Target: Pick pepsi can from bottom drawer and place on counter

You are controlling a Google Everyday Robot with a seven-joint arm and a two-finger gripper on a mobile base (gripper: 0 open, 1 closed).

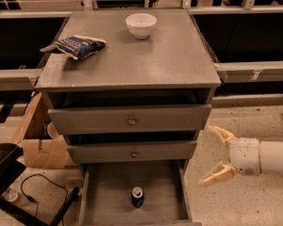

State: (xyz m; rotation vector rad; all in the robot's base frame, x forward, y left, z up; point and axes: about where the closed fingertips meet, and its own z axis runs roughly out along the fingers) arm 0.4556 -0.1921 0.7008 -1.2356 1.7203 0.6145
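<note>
The pepsi can (137,197) stands upright on the plank floor of the bottom drawer (108,192), which is pulled out at the foot of the cabinet. The can is dark with a silver top. The counter (170,55) is the grey top of the cabinet. My gripper (216,155) is to the right of the cabinet, level with the lower drawers, reaching in from the right. Its two cream fingers (222,135) are spread apart and hold nothing. It is well to the right of the can and above it.
A white bowl (140,25) and a blue-and-white snack bag (75,46) lie on the counter. Two shut drawers with round knobs (131,121) sit above the open one. A cardboard box (40,140) and a black cable (33,192) are on the floor at the left.
</note>
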